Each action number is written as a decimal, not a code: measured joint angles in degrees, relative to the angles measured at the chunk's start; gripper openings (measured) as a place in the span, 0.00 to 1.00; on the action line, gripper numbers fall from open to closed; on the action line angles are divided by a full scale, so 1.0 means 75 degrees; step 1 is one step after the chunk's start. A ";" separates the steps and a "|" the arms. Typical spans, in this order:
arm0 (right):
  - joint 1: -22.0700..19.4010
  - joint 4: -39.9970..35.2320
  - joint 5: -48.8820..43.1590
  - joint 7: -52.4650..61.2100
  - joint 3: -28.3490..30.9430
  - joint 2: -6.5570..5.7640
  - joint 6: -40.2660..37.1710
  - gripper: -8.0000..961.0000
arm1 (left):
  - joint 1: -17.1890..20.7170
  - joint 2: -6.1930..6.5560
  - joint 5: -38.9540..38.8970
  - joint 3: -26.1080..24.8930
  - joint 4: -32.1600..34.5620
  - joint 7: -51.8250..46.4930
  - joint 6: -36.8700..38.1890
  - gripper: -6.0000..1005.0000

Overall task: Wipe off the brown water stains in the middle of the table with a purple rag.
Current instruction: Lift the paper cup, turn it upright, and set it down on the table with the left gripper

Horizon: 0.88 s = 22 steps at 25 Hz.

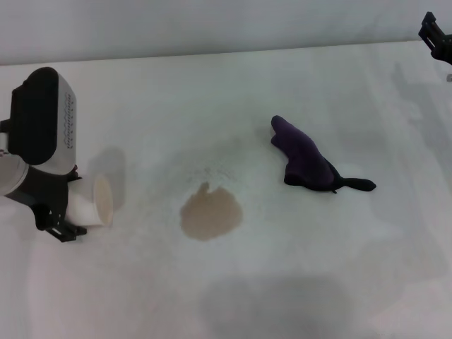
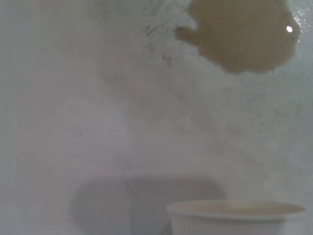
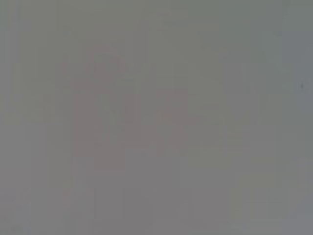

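The brown water stain [image 1: 210, 214] lies in the middle of the white table [image 1: 212, 99]; it also shows in the left wrist view [image 2: 242, 34]. The purple rag [image 1: 305, 159] lies loose on the table to the right of the stain and a little farther back, its thin tail pointing right. No gripper touches it. My left gripper [image 1: 76, 205] is at the table's left side, open beside a white paper cup [image 1: 95, 201] tipped on its side with its mouth toward the stain. My right gripper [image 1: 436, 35] is at the far right edge, well away from the rag.
The cup's rim [image 2: 237, 210] shows in the left wrist view, with its grey shadow on the table behind it. The right wrist view shows only plain grey. A pale wall runs behind the table's far edge.
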 joint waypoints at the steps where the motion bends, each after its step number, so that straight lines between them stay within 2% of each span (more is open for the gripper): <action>1: -0.0005 -0.0010 0.0000 0.0000 0.0000 -0.0001 0.0000 0.89 | 0.0004 0.0000 -0.0004 0.0003 0.0000 -0.0006 -0.0021 0.87; 7: -0.0033 -0.0027 0.0000 0.0000 0.0000 -0.0006 -0.0001 0.89 | 0.0021 -0.0009 -0.0104 0.0016 0.0004 -0.0077 -0.0136 0.80; 10: -0.0048 -0.0030 0.0000 0.0000 0.0000 -0.0014 -0.0001 0.89 | 0.0020 -0.0018 -0.0205 0.0012 0.0025 -0.0182 -0.0251 0.81; 14: -0.0053 -0.0039 -0.0001 0.0000 0.0000 -0.0022 -0.0001 0.89 | 0.0088 -0.0026 -0.0490 0.0019 0.0116 -0.0839 -0.0921 0.81; 19: -0.0053 -0.0055 -0.0024 0.0000 0.0000 -0.0036 -0.0001 0.89 | 0.0587 -0.0035 -0.2077 0.0025 0.0127 -0.1032 -0.2171 0.80; 22: -0.0053 -0.0060 -0.0035 0.0000 0.0000 -0.0039 -0.0001 0.89 | 0.1174 -0.0034 -0.3969 0.0023 -0.0029 -0.0487 -0.3239 0.81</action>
